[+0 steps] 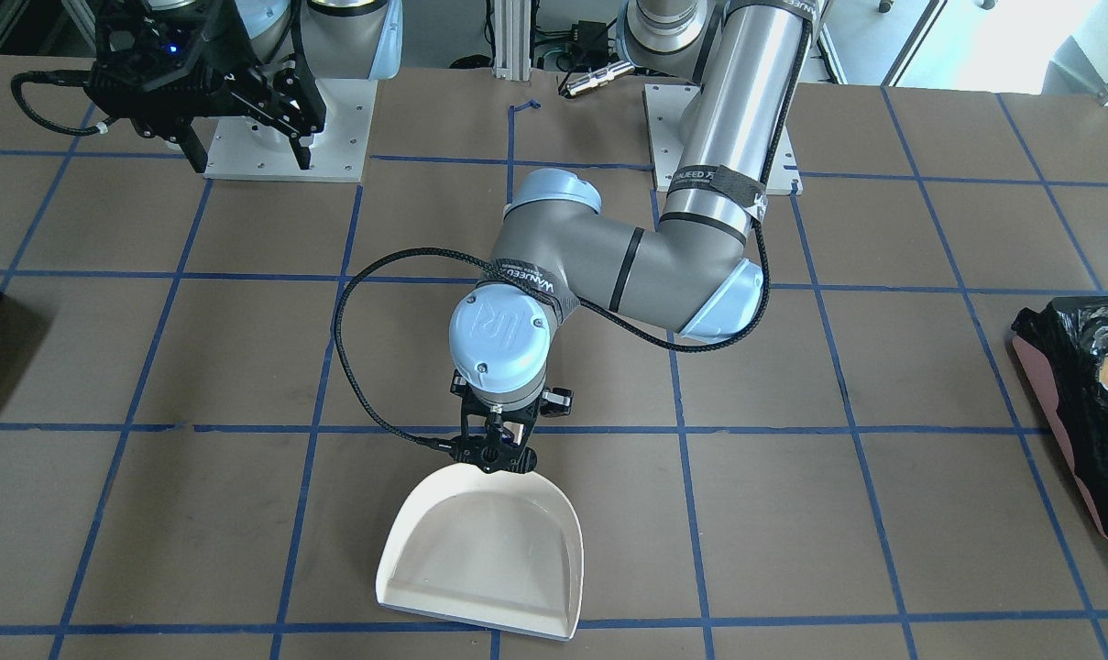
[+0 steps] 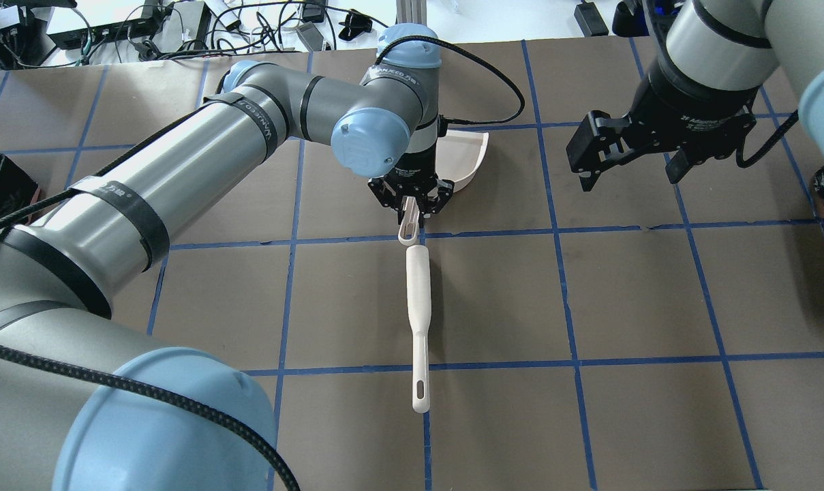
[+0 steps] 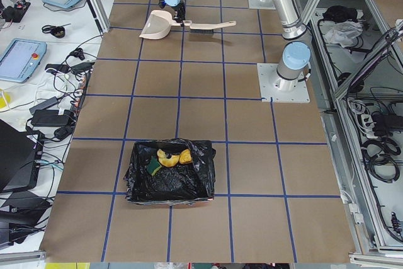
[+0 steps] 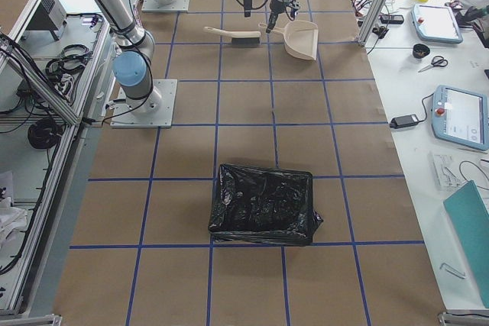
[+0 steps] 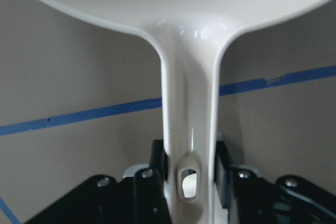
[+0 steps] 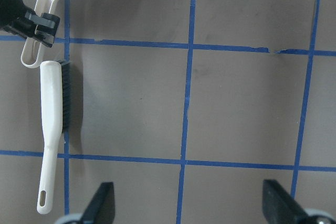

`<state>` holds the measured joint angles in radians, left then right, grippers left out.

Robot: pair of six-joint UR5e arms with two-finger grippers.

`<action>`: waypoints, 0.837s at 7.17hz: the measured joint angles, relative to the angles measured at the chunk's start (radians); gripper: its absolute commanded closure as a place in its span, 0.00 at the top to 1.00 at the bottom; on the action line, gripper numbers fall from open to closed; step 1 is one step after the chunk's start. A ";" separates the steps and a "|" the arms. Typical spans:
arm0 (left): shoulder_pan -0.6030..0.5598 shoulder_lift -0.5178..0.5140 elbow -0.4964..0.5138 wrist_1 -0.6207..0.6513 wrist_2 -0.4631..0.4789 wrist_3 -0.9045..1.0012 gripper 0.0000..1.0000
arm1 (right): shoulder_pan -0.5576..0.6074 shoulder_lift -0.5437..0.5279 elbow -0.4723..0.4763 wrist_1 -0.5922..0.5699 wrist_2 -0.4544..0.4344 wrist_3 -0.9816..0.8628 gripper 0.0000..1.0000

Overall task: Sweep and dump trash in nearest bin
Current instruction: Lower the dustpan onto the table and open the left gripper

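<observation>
At the far left end of the table (image 2: 643,293) stood the bin (image 3: 170,194), lined with a crinkled black bag. The trash (image 3: 170,158) lay inside it, toward the back wall: yellow pieces bunched together with the green-faced sponge (image 3: 155,167) beside them.

Toward the middle, the left arm reached forward across the table and pointed its left gripper (image 2: 410,204) straight down. Its fingers (image 5: 157,162) were pinched on either side of the dustpan's narrow handle (image 5: 189,108), close to the hanging hole. The dustpan (image 1: 480,559) was white and bare inside, its open mouth facing away from the robot.

Just behind the handle's end lay the brush (image 2: 418,307) on its side, bristles turned right – lined up almost end to end with the dustpan; touching or not, I could not tell.

Further right, the right gripper (image 2: 630,170) hung above the table well apart from both tools, fingers spread wide around nothing.

At the far right end sat a second bin (image 4: 260,236), also bagged in black.
</observation>
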<state>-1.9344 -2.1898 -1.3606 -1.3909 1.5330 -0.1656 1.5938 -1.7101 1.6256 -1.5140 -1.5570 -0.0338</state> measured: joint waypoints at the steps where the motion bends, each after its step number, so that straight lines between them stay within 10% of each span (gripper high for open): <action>1: -0.001 -0.001 0.000 0.002 -0.002 -0.003 0.00 | 0.000 0.000 0.000 0.000 0.000 0.000 1.00; 3: -0.002 -0.002 0.000 0.003 -0.003 -0.012 0.05 | 0.000 0.000 0.000 0.000 0.000 0.000 1.00; 6: -0.003 -0.001 0.000 0.003 -0.004 -0.021 0.45 | 0.000 0.000 0.000 0.000 0.000 0.000 1.00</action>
<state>-1.9374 -2.1912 -1.3611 -1.3883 1.5294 -0.1863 1.5938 -1.7104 1.6256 -1.5140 -1.5567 -0.0337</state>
